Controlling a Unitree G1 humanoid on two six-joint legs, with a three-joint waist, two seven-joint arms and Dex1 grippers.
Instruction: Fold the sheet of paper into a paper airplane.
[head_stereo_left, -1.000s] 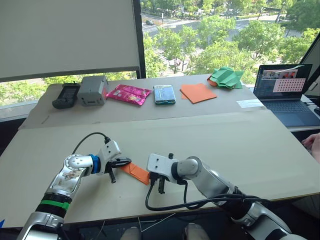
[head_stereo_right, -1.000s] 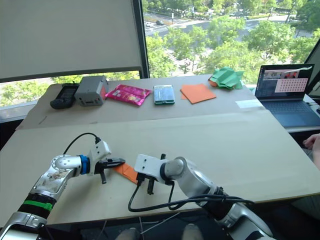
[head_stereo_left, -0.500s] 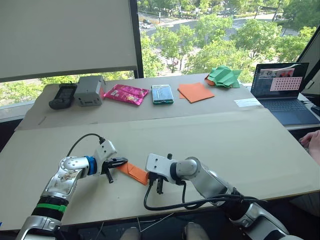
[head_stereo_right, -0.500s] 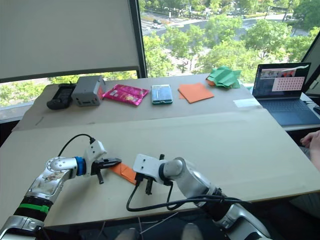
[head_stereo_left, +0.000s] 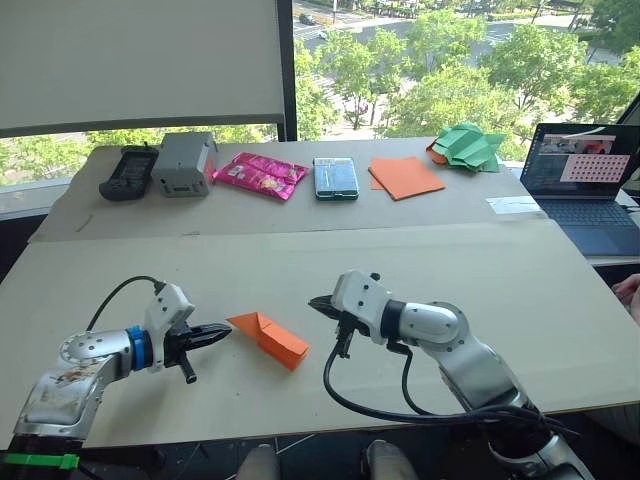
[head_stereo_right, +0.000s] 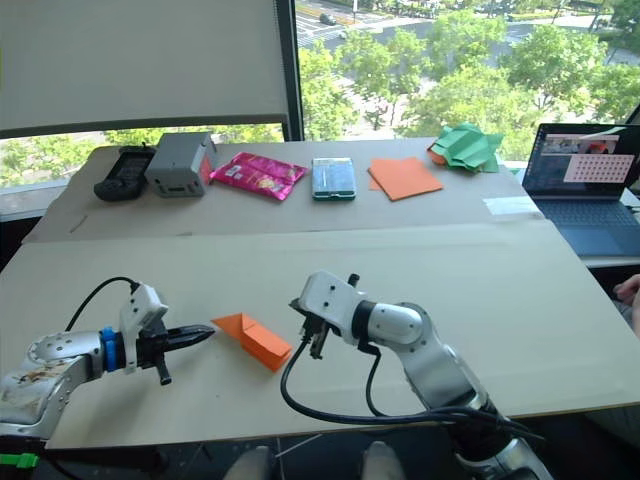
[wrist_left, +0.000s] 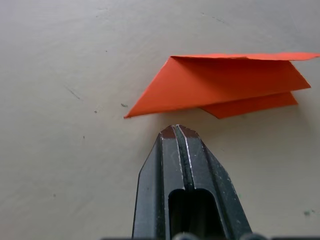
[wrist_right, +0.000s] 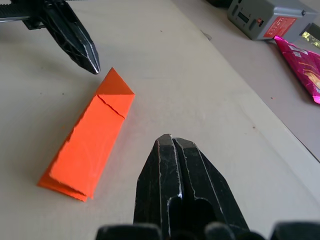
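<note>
Both arms have backed off since a second ago: they were crowded right onto the folded paper then, and now each sits clear of it with bare tabletop in between.

The wide beige tabletop (head_stereo_left: 500, 290) has the small bright orange paper airplane (head_stereo_left: 268, 338) lying flat near its front edge, a folded triangular wedge with layered flaps, nothing touching it. Taking that wedge as the landmark: its long axis runs diagonally, pointed tip toward the robot's left and slightly away, blunt end toward the robot's right and closer to the front edge.

The left gripper (head_stereo_left: 215, 333) is just beside the pointed tip, aimed at a wide angle across that axis, and its two black fingers (wrist_left: 181, 150) are pressed together on nothing. The right gripper (head_stereo_left: 322, 303) is off the wedge's right flank, a bit further away than the left one, also clenched and empty, with its fingertips (wrist_right: 170, 150) pointing past the wedge.

So I'd say the left arm is nearer but not lined up with the nose. Folding doesn't look done to me yet, and both arms have let go.
</note>
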